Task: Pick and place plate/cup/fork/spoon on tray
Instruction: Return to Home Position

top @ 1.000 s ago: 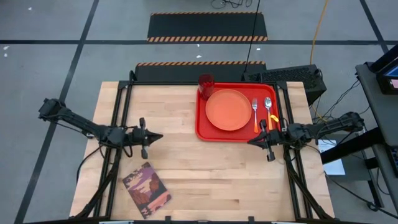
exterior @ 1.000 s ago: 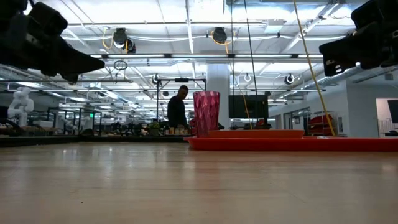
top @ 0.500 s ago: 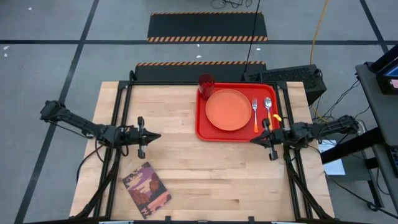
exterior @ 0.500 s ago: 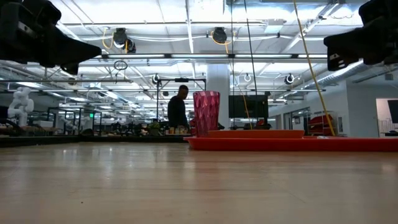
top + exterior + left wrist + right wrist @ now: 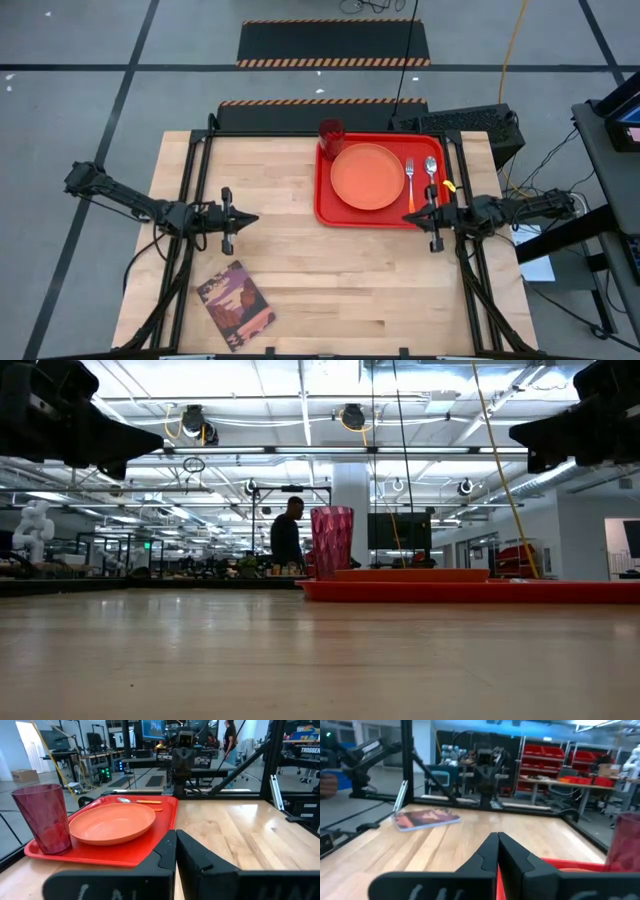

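While holding plate (image 5: 367, 176), cup (image 5: 332, 133), fork (image 5: 409, 180), seemingly spoon (image 5: 431, 170), tray (image 5: 325, 205) rests.

Plate (image 5: 367, 176), cup (image 5: 331, 134), fork (image 5: 409, 182), spoon (image 5: 432, 174) on tray (image 5: 325, 205)

Over the last second my left gripper (image 5: 244, 218) pulled back slightly toward its own side of the table, then held for the final half second. My right gripper (image 5: 407, 216) moved only slightly, still at the tray's near right corner, fingers closed.
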Controlling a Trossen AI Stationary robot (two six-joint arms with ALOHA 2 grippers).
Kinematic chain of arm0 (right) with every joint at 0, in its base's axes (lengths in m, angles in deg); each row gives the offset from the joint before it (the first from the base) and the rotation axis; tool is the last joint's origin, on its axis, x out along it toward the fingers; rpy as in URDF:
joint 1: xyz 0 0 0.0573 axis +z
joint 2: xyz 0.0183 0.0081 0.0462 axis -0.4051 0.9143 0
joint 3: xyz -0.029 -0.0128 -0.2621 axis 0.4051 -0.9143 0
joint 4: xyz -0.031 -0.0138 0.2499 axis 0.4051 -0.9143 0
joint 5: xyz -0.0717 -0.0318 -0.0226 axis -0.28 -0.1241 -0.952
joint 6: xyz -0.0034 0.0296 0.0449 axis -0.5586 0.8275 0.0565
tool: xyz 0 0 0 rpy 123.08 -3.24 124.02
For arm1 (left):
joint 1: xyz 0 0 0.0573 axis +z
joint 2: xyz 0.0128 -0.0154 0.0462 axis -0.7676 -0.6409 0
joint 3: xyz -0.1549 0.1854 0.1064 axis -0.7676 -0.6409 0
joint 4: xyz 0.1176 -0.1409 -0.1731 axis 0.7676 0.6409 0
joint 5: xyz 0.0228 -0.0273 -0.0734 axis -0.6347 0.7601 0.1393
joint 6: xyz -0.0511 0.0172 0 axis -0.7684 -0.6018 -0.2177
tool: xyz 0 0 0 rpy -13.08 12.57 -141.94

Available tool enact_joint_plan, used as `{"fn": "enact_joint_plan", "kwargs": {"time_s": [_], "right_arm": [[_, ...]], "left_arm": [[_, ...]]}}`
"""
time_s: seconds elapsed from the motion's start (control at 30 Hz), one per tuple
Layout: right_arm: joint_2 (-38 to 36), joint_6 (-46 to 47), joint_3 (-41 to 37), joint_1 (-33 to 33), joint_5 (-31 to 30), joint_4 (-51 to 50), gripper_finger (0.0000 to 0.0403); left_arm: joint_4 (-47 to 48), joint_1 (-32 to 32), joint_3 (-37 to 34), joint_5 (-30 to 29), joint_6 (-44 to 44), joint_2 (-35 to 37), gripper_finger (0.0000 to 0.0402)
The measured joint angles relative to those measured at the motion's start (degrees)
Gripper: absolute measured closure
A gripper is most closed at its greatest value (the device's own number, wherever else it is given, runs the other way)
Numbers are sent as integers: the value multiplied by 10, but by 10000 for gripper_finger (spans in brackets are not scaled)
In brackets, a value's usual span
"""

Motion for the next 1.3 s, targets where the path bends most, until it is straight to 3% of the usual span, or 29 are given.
{"fn": "enact_joint_plan", "kwargs": {"time_s": [0.57, 0.67, 0.83, 1.07, 1.3], "right_arm": [[5, 16, 0, -23, 16, -14, 403], [7, 16, 0, -23, 45, -21, 403], [9, 14, 0, -24, 29, -19, 403], [9, 13, 0, -24, 29, -18, 403], [9, 13, 0, -24, 29, -18, 403]], "left_arm": [[5, 0, 0, 0, -25, 0, 397], [7, 0, 0, 0, -23, 0, 390], [7, 0, 0, 4, -14, 0, 397], [6, 8, 0, 49, 30, 2, 398], [40, 84, 0, 136, 44, 29, 398]]}}
